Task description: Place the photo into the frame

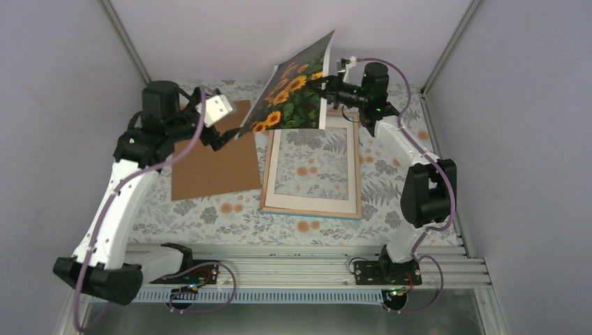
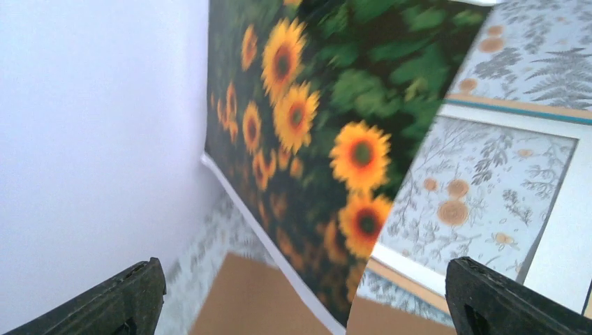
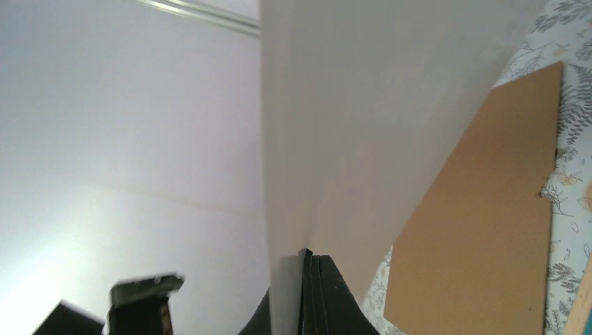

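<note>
The photo [image 1: 293, 94], sunflowers on dark green, hangs tilted in the air above the far end of the frame [image 1: 359, 174]. My right gripper [image 1: 325, 88] is shut on its right edge; the right wrist view shows the plain white back [image 3: 363, 125] pinched between the closed fingers [image 3: 328, 293]. My left gripper [image 1: 218, 138] is open by the photo's lower left corner. In the left wrist view the printed side [image 2: 314, 125] hangs between the wide-apart fingers [image 2: 132, 293] without touching them. The frame lies flat, pale wood side up [image 2: 513, 105].
A white border sheet [image 1: 311, 204] with a rectangular opening lies inside the frame. The plain brown backing board [image 1: 213, 164] lies left of the frame, under my left gripper, and shows in the right wrist view [image 3: 482, 230]. Floral cloth [image 1: 230, 213] covers the table; walls stand close around.
</note>
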### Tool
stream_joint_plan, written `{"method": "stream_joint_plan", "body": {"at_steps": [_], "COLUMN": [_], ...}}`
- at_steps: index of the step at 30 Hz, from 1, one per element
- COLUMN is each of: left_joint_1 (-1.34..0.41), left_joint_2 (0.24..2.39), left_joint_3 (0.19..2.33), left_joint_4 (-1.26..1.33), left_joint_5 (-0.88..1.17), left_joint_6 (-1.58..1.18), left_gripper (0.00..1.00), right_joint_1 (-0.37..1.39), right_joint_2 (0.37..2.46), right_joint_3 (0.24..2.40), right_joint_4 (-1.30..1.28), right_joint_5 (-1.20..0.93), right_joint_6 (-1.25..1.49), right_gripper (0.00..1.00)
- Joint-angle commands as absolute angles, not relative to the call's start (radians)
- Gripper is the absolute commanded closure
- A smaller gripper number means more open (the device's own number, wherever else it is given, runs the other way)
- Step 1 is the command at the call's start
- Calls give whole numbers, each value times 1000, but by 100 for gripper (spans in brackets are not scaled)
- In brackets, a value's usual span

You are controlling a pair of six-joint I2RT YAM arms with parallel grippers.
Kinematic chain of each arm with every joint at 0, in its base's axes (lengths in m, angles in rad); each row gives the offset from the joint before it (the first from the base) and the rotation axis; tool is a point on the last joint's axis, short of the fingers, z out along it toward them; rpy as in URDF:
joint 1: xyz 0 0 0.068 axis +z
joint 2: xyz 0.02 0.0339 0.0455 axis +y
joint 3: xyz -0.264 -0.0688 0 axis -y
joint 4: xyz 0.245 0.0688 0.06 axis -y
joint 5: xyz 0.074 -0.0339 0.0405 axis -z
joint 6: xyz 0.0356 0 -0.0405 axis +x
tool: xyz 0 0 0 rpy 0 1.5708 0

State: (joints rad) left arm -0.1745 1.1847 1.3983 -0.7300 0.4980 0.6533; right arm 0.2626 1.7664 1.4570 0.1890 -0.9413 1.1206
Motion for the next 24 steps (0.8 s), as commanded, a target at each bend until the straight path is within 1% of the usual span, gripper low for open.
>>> {"method": "stream_joint_plan", "body": {"at_steps": [1, 6, 8, 13, 14, 15, 16, 20, 22, 24], "left_joint_1": [-370, -610, -680, -754, -755, -756, -757, -761, -761, -761], "left_joint_2": [1157, 1190, 1203, 1250, 1257, 1265, 1273, 1315, 1325, 1329], "left_joint_3": [1376, 1315, 1283, 1252, 1253, 1254, 1259, 1310, 1315, 1322], "left_joint_4": [-683, -594, -536, -381, -342, -317, -303, -320, -322, -332], "left_joint_5": [251, 13, -85, -261, -283, -295, -300, -295, -296, -289], "left_joint_6": [782, 872, 899, 917, 918, 915, 910, 879, 874, 862], "left_gripper": [0, 0, 0, 0, 2, 7, 13, 44, 56, 67], "right_joint_1": [247, 244, 238, 233, 233, 233, 233, 232, 232, 232], "right_joint_2": [1702, 1672, 1626, 1599, 1596, 1594, 1594, 1592, 1587, 1578], "right_joint_3": [1409, 1393, 1383, 1355, 1347, 1340, 1335, 1309, 1302, 1293], "right_joint_4": [274, 295, 296, 326, 336, 341, 343, 352, 361, 361], "right_joint_5": [-979, -972, -971, -982, -986, -989, -991, -1002, -1009, -1014], "right_joint_6": [1261, 1298, 1305, 1353, 1367, 1372, 1370, 1380, 1386, 1383], "right_gripper": [97, 97, 97, 97, 97, 97, 97, 97, 97, 97]}}
